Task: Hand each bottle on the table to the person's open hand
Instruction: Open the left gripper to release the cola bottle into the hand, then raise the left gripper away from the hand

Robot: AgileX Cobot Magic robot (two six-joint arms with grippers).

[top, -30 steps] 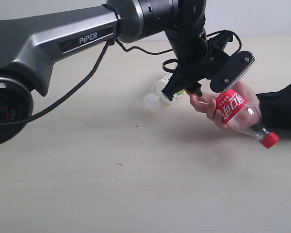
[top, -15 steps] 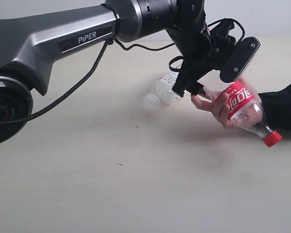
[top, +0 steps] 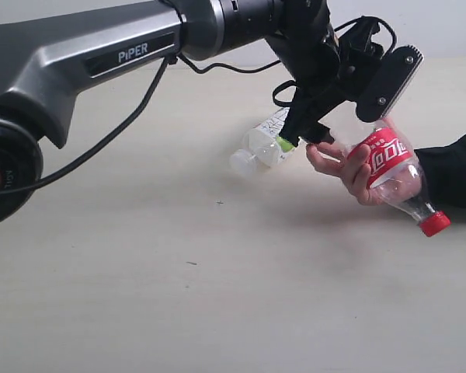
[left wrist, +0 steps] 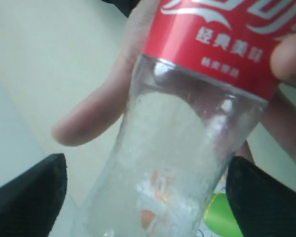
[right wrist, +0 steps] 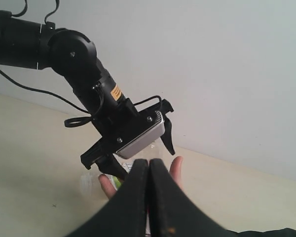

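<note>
You're looking at a plain pale grey wall [right wrist: 222, 59] that rises directly behind the far edge of the counter [top: 217, 311], a wide beige matte surface with a few tiny dark specks. The light is soft and even, and the shadows on it are faint.

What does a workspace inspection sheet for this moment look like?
Surface: beige table, a few dark specks.
Job's things: red-labelled bottle held in the person's hand, cap end lowest; pale bottle lying on the table near the hand.
Clutter: nothing seen.
Grippers: left gripper open, straddling the red-labelled bottle's base; right gripper shut, empty.
Cables: black cable hanging under the left arm.
Surroundings: plain pale wall; dark sleeve.
</note>
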